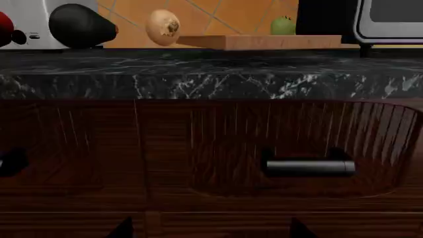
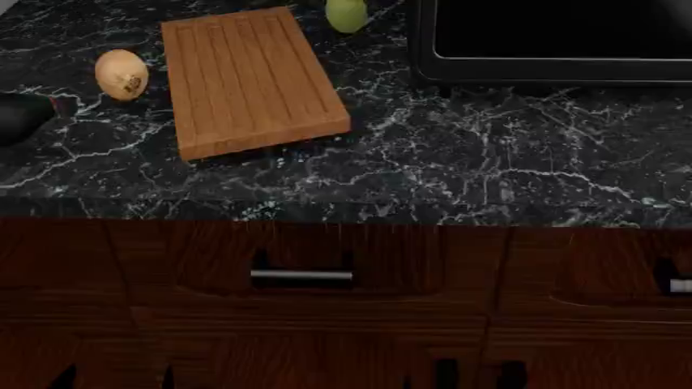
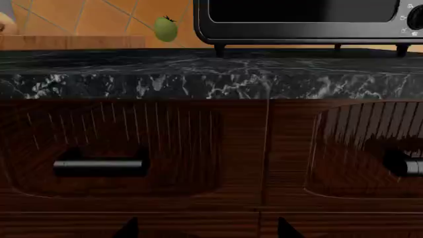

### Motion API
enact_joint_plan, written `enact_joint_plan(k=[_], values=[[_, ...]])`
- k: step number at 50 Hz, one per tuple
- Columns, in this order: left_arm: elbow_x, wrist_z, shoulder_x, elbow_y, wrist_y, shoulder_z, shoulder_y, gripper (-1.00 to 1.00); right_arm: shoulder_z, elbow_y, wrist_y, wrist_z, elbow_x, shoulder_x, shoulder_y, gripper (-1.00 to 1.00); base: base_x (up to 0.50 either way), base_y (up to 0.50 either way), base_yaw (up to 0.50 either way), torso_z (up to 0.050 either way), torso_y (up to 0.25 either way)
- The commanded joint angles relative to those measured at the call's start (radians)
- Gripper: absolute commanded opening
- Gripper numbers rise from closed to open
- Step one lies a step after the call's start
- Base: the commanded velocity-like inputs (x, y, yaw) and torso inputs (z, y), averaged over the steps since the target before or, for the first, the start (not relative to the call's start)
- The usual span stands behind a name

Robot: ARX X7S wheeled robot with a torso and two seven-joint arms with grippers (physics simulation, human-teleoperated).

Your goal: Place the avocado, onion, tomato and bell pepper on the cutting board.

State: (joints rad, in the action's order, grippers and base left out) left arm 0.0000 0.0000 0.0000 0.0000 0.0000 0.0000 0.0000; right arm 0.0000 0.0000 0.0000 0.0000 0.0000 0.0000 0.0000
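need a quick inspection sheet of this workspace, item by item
surface: black marble counter above dark wood drawers.
job's things: cutting board bare; onion on the counter to its left, apart from it; avocado at the left edge; tomato beyond the board's far end; bell pepper only a red sliver at the frame edge.
clutter: black oven on the right, pale appliance behind the avocado.
grippers: only dark fingertips at the wrist views' edges, state unclear.
cables: nothing seen.
surroundings: orange tiled wall.

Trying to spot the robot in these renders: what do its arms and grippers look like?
Very little shows. The left gripper and right gripper each appear only as two plain black pointed tips. No arms, cables or markings are visible.
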Motion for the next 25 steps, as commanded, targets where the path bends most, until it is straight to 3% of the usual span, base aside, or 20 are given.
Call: enact_joint_plan(k=[1,12,13,16,25], values=[[-0.021,-0.024,-0.021,-0.016,0.011,0.024,-0.005,1.00,-0.015,0.015,-0.011,0.015,0.012,0.012,0.005,1.00,0.00,0.00,0.00,0.000,0.000],[-0.029,-0.051,-0.044,-0.003,0.006,0.059,0.003,1.00,-0.032,0.011,0.005,0.041,0.105,0.039,0.005,1.00,0.00,0.00,0.00,0.000,0.000],[0.002,-0.013,-0.011,0.009,0.007,0.015,0.010,1.00,-0.007,-0.012,-0.001,0.006,0.032,0.008,-0.009,1.00,0.00,0.00,0.00,0.000,0.000],[-0.007,-0.033,-0.025,0.010,0.003,0.032,0.010,1.00,-0.028,-0.016,-0.006,0.026,0.038,0.025,-0.013,1.00,0.00,0.00,0.00,0.000,0.000],[-0.018,-0.061,-0.048,-0.001,-0.003,0.067,0.001,1.00,-0.056,-0.008,0.002,0.049,0.058,0.049,-0.004,1.00,0.00,0.50,0.00,0.000,0.000]])
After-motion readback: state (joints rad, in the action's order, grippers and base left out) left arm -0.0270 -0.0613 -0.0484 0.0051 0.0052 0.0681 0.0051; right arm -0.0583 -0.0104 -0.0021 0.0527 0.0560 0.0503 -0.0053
